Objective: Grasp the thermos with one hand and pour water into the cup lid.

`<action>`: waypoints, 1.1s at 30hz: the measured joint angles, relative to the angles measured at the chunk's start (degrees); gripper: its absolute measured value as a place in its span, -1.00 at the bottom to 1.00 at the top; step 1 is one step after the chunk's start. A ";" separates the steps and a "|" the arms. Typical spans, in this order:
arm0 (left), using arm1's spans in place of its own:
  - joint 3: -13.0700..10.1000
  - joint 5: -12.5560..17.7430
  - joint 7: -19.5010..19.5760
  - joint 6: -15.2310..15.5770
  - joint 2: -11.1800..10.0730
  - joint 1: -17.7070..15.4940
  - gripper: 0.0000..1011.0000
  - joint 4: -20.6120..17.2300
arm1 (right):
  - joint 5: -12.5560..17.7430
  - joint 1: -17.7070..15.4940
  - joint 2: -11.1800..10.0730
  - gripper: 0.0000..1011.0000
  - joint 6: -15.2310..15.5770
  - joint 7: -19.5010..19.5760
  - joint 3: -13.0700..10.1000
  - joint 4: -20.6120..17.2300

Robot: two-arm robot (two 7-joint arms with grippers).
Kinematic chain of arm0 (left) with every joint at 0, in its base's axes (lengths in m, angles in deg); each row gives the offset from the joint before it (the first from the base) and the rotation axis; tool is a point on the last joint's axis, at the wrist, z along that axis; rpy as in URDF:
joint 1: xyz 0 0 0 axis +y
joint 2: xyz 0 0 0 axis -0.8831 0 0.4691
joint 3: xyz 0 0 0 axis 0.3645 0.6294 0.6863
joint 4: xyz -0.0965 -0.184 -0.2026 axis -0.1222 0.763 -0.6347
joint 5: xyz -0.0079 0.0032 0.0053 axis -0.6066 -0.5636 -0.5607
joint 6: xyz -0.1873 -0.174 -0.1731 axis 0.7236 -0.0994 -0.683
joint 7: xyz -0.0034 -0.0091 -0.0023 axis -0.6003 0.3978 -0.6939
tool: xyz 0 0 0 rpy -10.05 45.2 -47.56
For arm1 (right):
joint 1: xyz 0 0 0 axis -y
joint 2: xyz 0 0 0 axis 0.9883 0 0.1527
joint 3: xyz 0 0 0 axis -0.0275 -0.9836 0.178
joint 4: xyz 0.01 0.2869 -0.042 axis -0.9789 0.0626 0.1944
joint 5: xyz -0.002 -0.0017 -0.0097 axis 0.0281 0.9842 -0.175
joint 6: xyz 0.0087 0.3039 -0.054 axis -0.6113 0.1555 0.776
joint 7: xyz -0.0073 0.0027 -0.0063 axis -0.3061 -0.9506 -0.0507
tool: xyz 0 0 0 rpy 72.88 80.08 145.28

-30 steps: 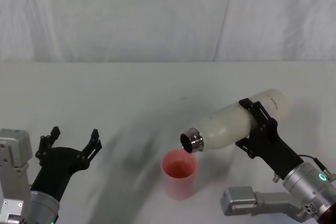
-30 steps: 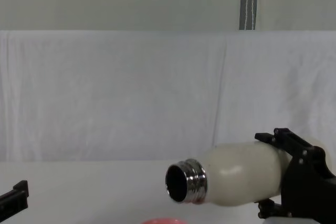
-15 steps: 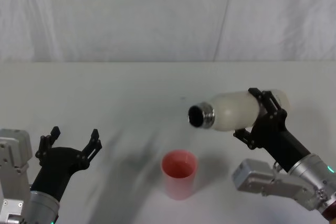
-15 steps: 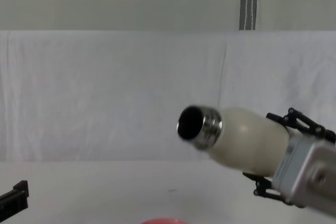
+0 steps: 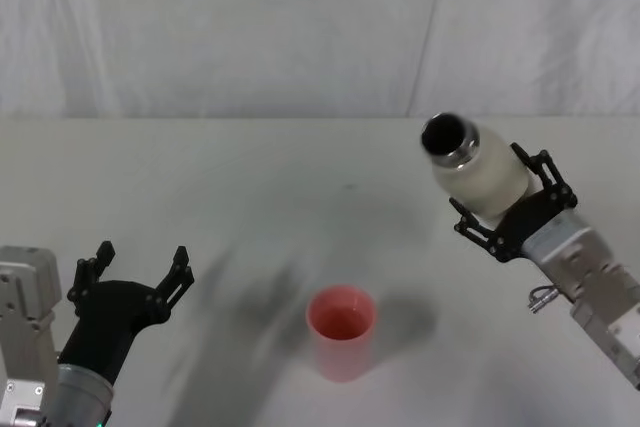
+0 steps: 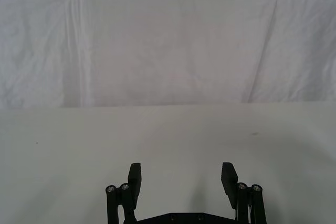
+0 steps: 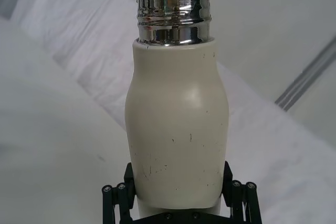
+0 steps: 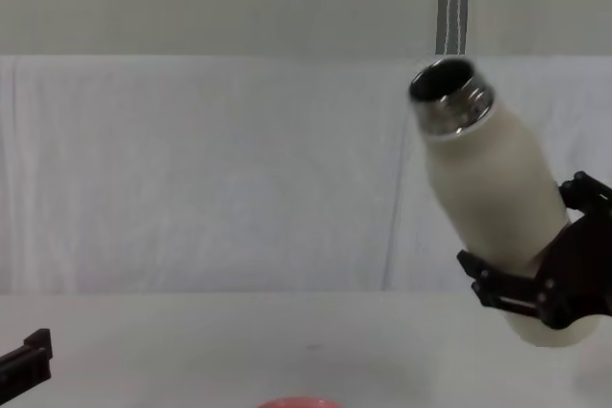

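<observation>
One thermos (image 5: 478,173) is held raised at the right of the frame, pinched by the right gripper (image 5: 510,213) fingers. One cup lid (image 5: 341,331) stands low at centre on the surface (image 5: 250,187). The left gripper (image 5: 135,282) is kept at lower left, fingers spread.

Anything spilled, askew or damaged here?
No spill shows on the white table. The tall cream-white thermos, clamped in the right hand, is tilted with its steel mouth up, away from the small pink-red cup lid, which stands upright. The body has small dark scuffs. The left hand is open and apart.
</observation>
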 joint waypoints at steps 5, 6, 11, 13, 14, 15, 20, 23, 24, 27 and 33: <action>0.00 0.00 0.00 0.00 0.00 0.00 0.98 0.00 | 7.47 -0.35 1.39 0.88 1.52 -4.08 -2.28 -0.23; 0.00 0.00 0.00 0.00 0.00 0.00 0.98 0.00 | 8.61 -0.38 1.57 0.88 1.86 -4.70 -2.61 -0.23; 0.00 0.00 0.00 0.00 0.00 0.00 0.98 0.00 | 15.28 -0.51 2.51 0.88 4.38 -8.07 -4.18 -0.23; 0.00 0.00 0.00 0.00 0.00 0.00 0.98 0.00 | 17.31 -0.55 2.73 0.88 5.23 -8.99 -4.50 -0.21; 0.00 0.00 0.00 0.00 0.00 0.00 0.98 0.00 | 17.95 -0.55 2.80 0.88 5.49 -9.25 -4.59 -0.15; 0.00 0.00 0.00 0.00 0.00 0.00 0.98 0.00 | 18.53 -0.55 2.89 0.88 5.71 -9.46 -4.67 -0.05; 0.00 0.00 0.00 0.00 0.00 0.00 0.98 0.00 | 21.76 -0.55 3.24 0.88 6.62 -10.21 -5.03 0.71; 0.00 0.00 0.00 0.00 0.00 0.00 0.98 0.00 | 22.95 -0.52 3.37 0.88 6.85 -10.24 -5.14 1.16; 0.00 0.00 0.00 0.00 0.00 0.00 0.98 0.00 | 22.95 -0.52 3.37 0.88 6.85 -10.24 -5.14 1.16; 0.00 0.00 0.00 0.00 0.00 0.00 0.98 0.00 | 24.22 -0.39 3.66 0.88 6.93 -10.10 -5.31 1.91; 0.00 0.00 0.00 0.00 0.00 0.00 0.98 0.00 | 26.08 0.23 4.42 0.88 7.34 -9.39 -5.65 3.66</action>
